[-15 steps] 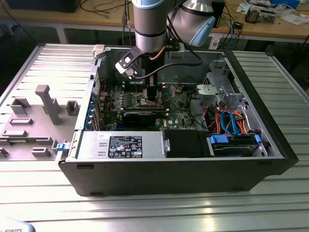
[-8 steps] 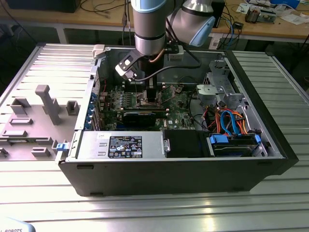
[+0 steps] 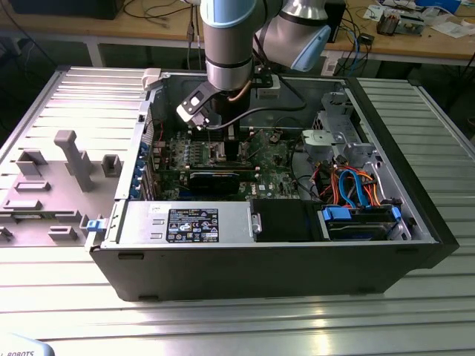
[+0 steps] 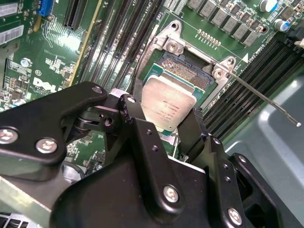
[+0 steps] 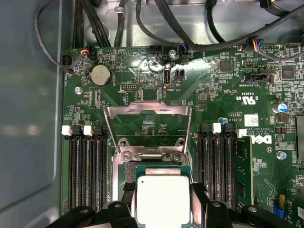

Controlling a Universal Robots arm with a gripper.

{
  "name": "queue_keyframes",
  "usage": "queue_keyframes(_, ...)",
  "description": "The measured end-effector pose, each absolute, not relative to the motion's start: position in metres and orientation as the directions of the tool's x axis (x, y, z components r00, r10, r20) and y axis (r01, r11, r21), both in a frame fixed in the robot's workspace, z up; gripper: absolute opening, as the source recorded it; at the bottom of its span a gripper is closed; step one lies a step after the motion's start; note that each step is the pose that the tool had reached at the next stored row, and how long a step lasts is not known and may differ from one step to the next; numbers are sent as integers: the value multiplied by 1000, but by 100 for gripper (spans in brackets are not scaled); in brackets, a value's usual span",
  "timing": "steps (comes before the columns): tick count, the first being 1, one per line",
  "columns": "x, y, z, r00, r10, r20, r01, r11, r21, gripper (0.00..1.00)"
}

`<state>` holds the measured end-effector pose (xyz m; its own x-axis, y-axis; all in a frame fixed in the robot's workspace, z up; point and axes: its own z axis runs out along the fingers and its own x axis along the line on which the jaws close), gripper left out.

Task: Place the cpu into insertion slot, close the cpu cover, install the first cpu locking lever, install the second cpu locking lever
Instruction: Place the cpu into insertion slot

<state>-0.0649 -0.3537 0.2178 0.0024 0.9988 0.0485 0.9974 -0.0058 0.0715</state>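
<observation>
Down inside the open computer case, the gripper has its fingers pinched onto two opposite edges of the cpu. The chip sits right over the insertion slot, with part of the slot's dark centre showing beyond it; whether it is seated, I can't tell. In the first wrist view the cpu cover stands swung up and open. A thin locking lever sticks out beside the socket.
</observation>
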Motion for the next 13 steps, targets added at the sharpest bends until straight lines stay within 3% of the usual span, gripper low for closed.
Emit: queue_keyframes(13, -65, -353, 218, 3, 999, 47, 998, -6, 70, 54)
